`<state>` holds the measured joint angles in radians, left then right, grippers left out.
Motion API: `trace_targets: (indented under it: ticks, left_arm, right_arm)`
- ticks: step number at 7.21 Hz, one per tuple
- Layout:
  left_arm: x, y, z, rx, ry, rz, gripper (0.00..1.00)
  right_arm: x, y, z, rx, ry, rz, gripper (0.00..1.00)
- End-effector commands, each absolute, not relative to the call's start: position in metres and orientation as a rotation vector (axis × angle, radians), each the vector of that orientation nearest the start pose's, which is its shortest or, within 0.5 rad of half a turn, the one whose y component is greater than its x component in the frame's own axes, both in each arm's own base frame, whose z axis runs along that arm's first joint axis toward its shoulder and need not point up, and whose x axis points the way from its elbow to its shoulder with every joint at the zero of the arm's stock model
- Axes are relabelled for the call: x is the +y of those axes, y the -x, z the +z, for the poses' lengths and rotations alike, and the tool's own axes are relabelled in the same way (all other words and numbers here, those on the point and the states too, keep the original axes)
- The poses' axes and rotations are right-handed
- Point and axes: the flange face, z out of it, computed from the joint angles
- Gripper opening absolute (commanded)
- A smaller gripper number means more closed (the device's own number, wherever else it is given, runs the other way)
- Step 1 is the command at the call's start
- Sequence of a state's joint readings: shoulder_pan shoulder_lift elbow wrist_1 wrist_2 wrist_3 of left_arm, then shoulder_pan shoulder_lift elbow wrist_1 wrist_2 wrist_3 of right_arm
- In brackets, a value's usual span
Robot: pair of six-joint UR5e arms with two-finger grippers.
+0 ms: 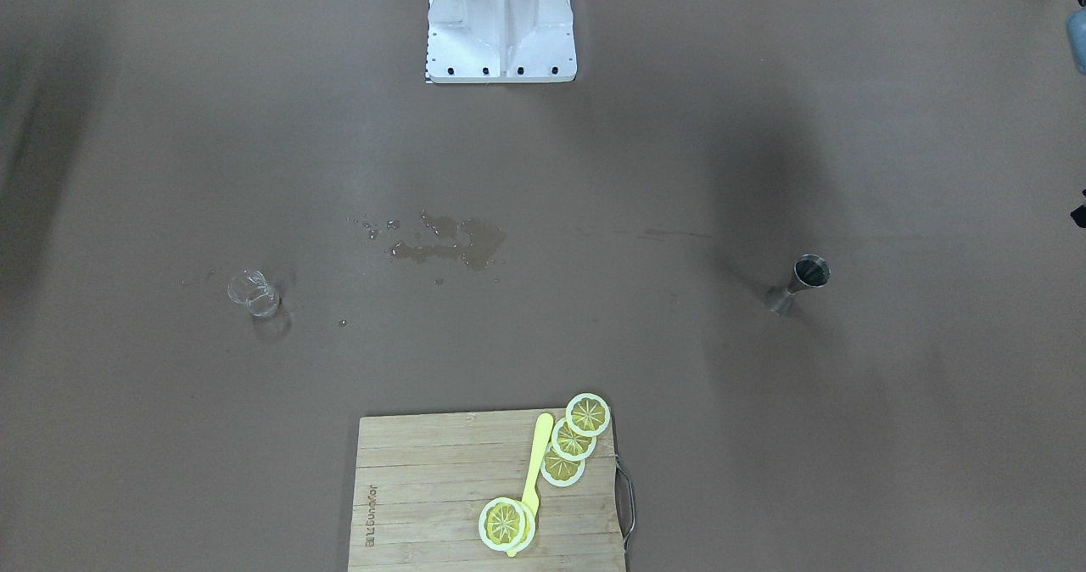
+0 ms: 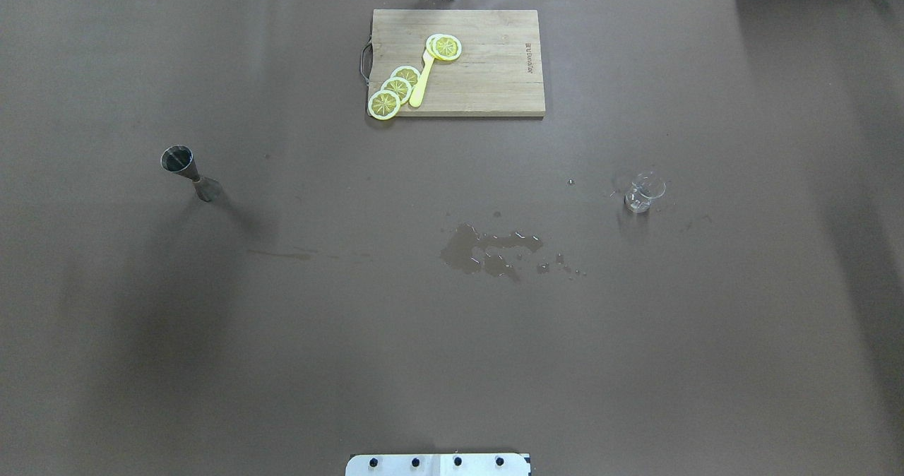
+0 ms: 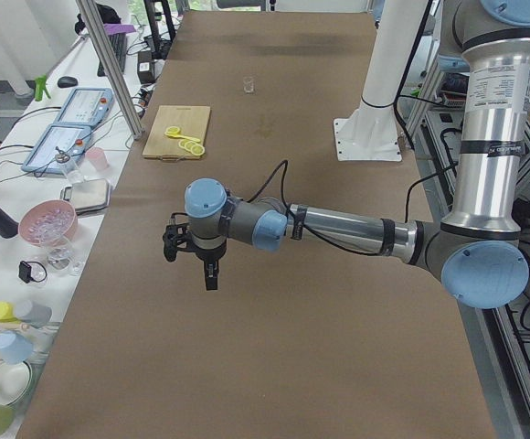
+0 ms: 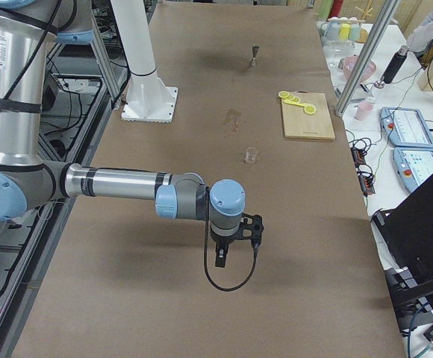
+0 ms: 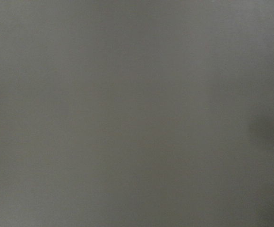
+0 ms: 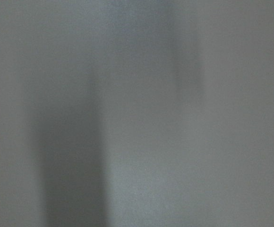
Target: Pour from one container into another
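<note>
Upright metal jigger [image 2: 189, 172] stands on the surface well left of the puddle [image 2: 487, 250], nearer the left gripper [image 3: 192, 261]. Glass beaker [image 2: 643, 193] stands right of it, nearer the right gripper [image 4: 237, 246]. Whether either gripper is clenched or released, I cannot tell.

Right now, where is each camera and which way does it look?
Front-facing: across the table, facing the robot, steeply down; white base shows.
Overhead: behind the robot, looking forward and down; base edge only.
Left: table's left end, looking along it; left pincer.
Right: table's right end, looking along it; right pincer.
Left wrist: blurred table; no body.
Right wrist: same.
Front-facing and overhead share jigger, glass, spill.
</note>
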<state>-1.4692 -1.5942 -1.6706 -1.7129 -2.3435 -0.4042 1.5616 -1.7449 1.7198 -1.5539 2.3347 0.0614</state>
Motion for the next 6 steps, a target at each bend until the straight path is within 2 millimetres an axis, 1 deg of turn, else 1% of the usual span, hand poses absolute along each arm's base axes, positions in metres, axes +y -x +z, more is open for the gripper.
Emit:
trace_targets:
  ticks: [1, 2, 3, 6]
  left_arm:
    - [-0.496, 0.052, 0.609, 0.818, -0.108, -0.077, 0.98]
    - [-0.487, 0.069, 0.621, 0.811, -0.093, -0.083, 0.99]
    - [-0.486, 0.069, 0.625, 0.805, -0.065, -0.095, 0.99]
    - [-0.484, 0.069, 0.631, 0.805, -0.052, -0.097, 0.99]
  right_arm:
    - [-0.419, -0.061, 0.663, -0.763, 0.035, 0.054, 1.0]
    - [-0.419, -0.061, 0.662, -0.763, 0.033, 0.054, 1.0]
    - [-0.418, -0.061, 0.664, -0.76, 0.036, 0.057, 1.0]
    - [-0.415, -0.061, 0.666, -0.755, 0.042, 0.059, 1.0]
